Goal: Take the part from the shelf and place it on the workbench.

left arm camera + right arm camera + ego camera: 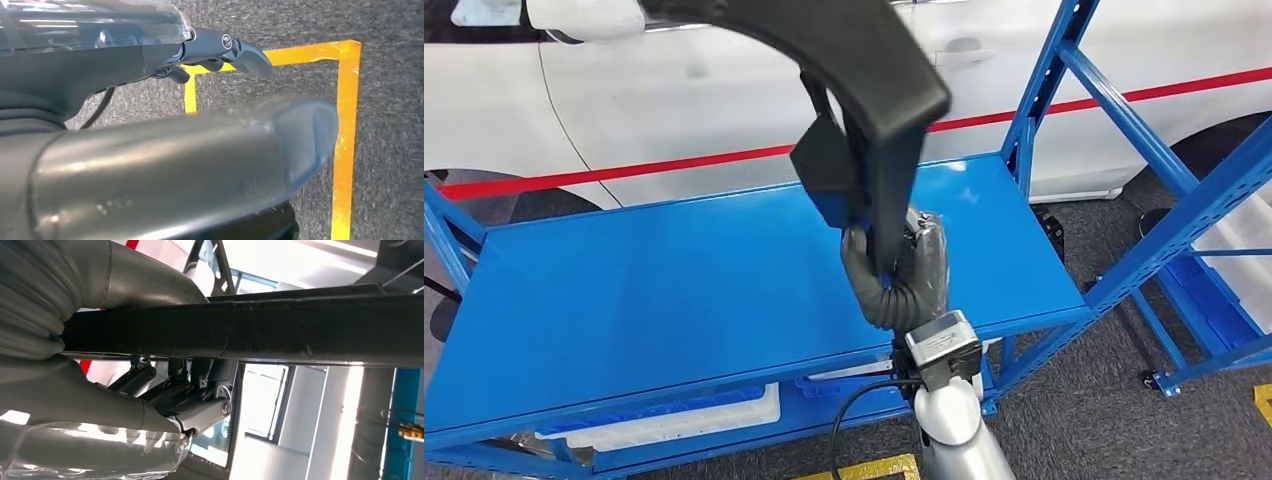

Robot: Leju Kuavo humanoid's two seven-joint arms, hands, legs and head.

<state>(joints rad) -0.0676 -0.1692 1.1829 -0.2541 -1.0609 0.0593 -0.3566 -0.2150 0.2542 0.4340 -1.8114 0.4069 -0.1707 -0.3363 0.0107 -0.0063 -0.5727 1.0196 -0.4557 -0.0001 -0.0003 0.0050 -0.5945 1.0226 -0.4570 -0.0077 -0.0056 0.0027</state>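
Note:
In the head view my right hand [902, 268] grips a long black curved part [869, 70] and holds it upright above the right half of the blue workbench top [654, 290]. The part rises from the hand and bends over to the left near the picture's top. In the right wrist view the part [300, 330] runs as a dark bar across the picture, and the right hand [100, 370] is wrapped around it. My left hand [220, 50] hangs above the grey floor with its fingers apart, holding nothing.
A white car [674, 90] with a red stripe stands behind the bench. A blue rack [1144, 170] rises at the right, with white bins [1239, 260] in it. Another white bin [674, 420] sits under the bench. Yellow tape [345, 125] marks the floor.

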